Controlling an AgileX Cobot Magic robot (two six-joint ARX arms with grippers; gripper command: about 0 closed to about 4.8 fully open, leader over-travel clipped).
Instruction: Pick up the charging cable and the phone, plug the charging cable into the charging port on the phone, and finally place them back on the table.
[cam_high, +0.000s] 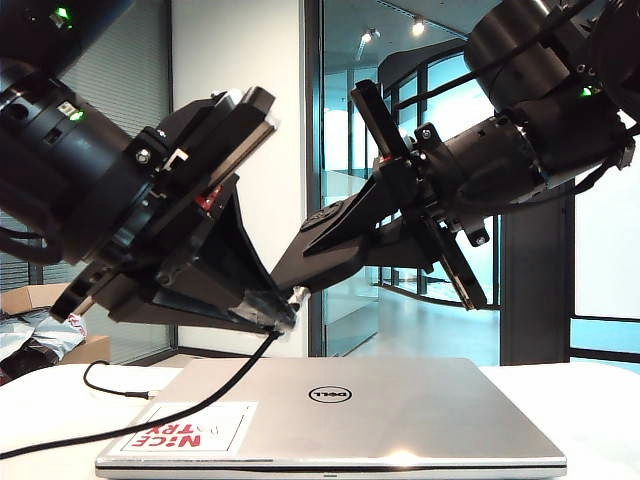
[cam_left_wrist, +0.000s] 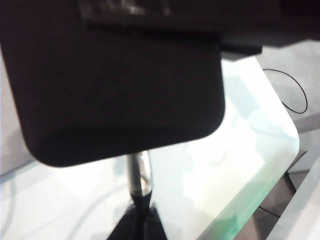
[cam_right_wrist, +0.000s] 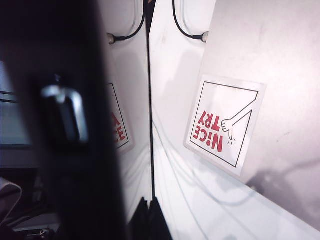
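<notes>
1. Two arms meet in mid-air above the silver Dell laptop (cam_high: 330, 415) on the table (cam_high: 600, 400), at the plugging-in step.
2. The left gripper (cam_high: 283, 312) is clamped on the charging cable (cam_high: 180, 412) just behind its silver plug (cam_left_wrist: 138, 172); the cord trails down across the laptop lid to the tabletop.
3. The right gripper (cam_high: 315, 250) pinches the phone (cam_high: 345, 235), tilted toward the plug.
4. In the left wrist view, the plug touches the phone's short edge; whether it is seated in the charging port cannot be told.
5. Next, judging from this, comes a straight, aligned push, then the opening of the left gripper.
</notes>
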